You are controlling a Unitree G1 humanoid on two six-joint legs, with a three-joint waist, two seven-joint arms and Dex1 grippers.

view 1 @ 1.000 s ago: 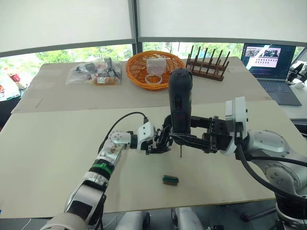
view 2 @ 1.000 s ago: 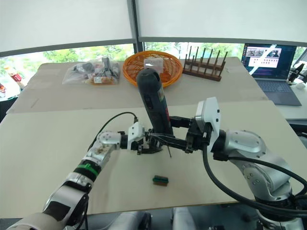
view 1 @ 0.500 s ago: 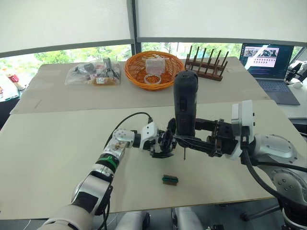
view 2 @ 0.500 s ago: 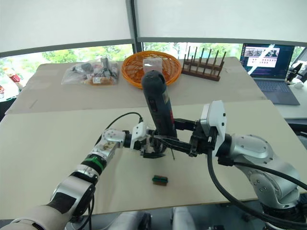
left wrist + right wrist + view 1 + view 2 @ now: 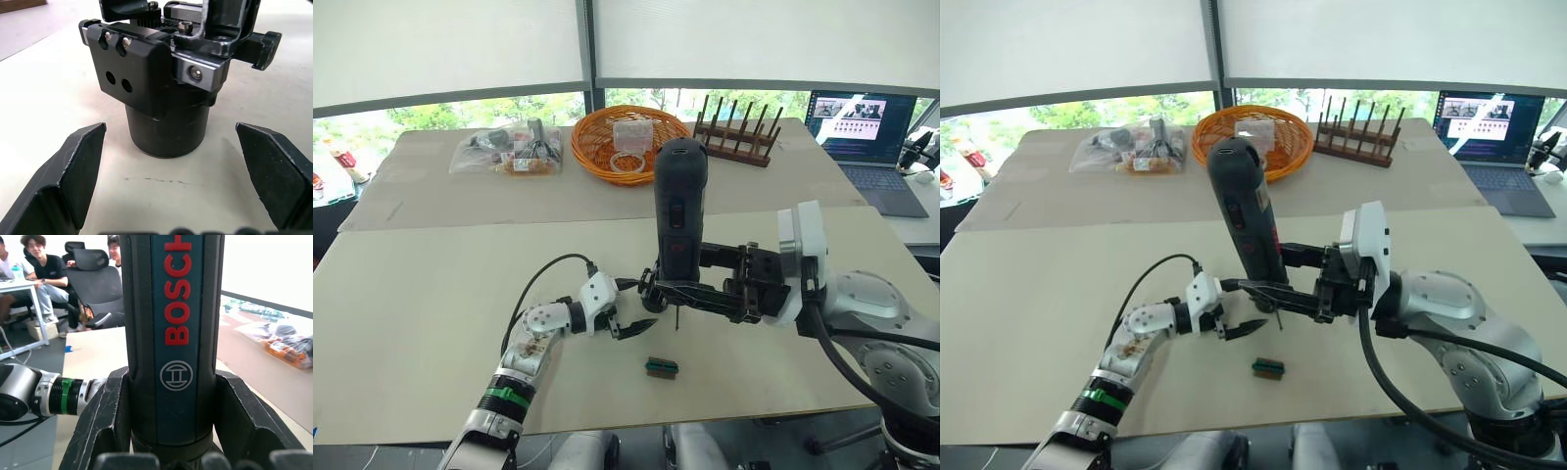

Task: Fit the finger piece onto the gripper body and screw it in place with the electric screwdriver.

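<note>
The right gripper [image 5: 690, 294] is clamped on the electric screwdriver [image 5: 678, 220], held upright over the middle of the near surface [image 5: 431, 323], its thin bit pointing down well above the surface. The right wrist view shows what the head views cannot: the tool's barrel [image 5: 171, 333] seated between the two black fingers [image 5: 105, 426], its red lettering facing the camera, with seated persons [image 5: 46, 271] and an office chair [image 5: 100, 289] beyond the far end of the surface. The left gripper [image 5: 628, 328] sits low over the surface just beside the bit, on the robot's left of it, with its fingers spread apart and nothing between them. The left wrist view shows the gripper body [image 5: 161, 83] standing on the surface directly ahead of the parted fingers [image 5: 73, 171], apart from both, its cylindrical base down and its screwed block on top; in the head views this part is largely hidden behind the screwdriver and right gripper. The finger piece cannot be made out separately. A small green-and-brown block [image 5: 661, 367] lies nearer the front edge, apart from both grippers. On the far surface stand an orange basket [image 5: 628, 142], a bag of items [image 5: 504, 152] and a wooden rack [image 5: 734, 132]; a laptop [image 5: 867, 132] sits toward the far right corner.
</note>
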